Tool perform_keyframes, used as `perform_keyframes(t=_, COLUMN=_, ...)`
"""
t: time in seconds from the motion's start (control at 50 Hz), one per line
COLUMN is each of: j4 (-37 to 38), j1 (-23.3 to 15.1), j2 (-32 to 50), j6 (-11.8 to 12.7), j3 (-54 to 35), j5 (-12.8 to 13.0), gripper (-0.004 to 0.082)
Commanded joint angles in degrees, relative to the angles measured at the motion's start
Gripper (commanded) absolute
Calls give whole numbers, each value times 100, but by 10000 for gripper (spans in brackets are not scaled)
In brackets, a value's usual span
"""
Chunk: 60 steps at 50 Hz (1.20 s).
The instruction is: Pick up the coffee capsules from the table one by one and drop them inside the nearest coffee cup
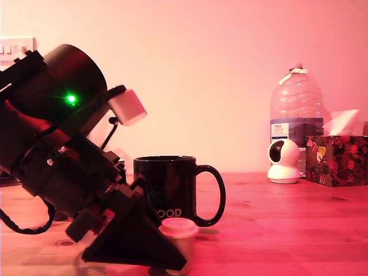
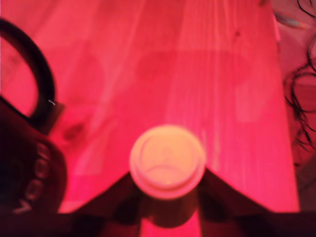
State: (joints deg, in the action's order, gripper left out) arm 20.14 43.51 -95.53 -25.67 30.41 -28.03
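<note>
The arm leans down from the exterior view's left, its gripper (image 1: 172, 253) low over the counter (image 1: 276, 230). In the wrist view the dark fingers (image 2: 224, 197) stand on either side of the cream capsule (image 2: 167, 160), open about to its width; whether they press on it or only flank it I cannot tell. The capsule stands upright, rimmed top up, and in the exterior view (image 1: 179, 233) its base looks to be at or near the counter, though the fingers hide the contact. It sits just in front of a black mug (image 1: 167, 187), close to the handle side. The mug's handle points to the exterior view's right. Well apart, at the far right of that view, stand a water bottle (image 1: 296, 106), a small white camera (image 1: 284, 161) and a tissue box (image 1: 337, 158).
</note>
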Motion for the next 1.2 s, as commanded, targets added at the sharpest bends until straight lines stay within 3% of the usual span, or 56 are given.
perform_keyframes(t=0.0, j4=44, j1=17, j2=-116, j6=-24, j3=85, j5=-20, gripper=195)
perform_keyframes(t=0.5, j4=7, j1=20, j2=74, j6=26, j3=85, j5=-28, gripper=195)
perform_keyframes(t=0.84, j4=-822, j1=50, j2=1029, j6=46, j3=85, j5=-46, gripper=195)
perform_keyframes(t=1.0, j4=-1261, j1=48, j2=1576, j6=210, j3=85, j5=-44, gripper=195)
perform_keyframes(t=1.18, j4=-1322, j1=7, j2=2170, j6=310, j3=85, j5=129, gripper=195)
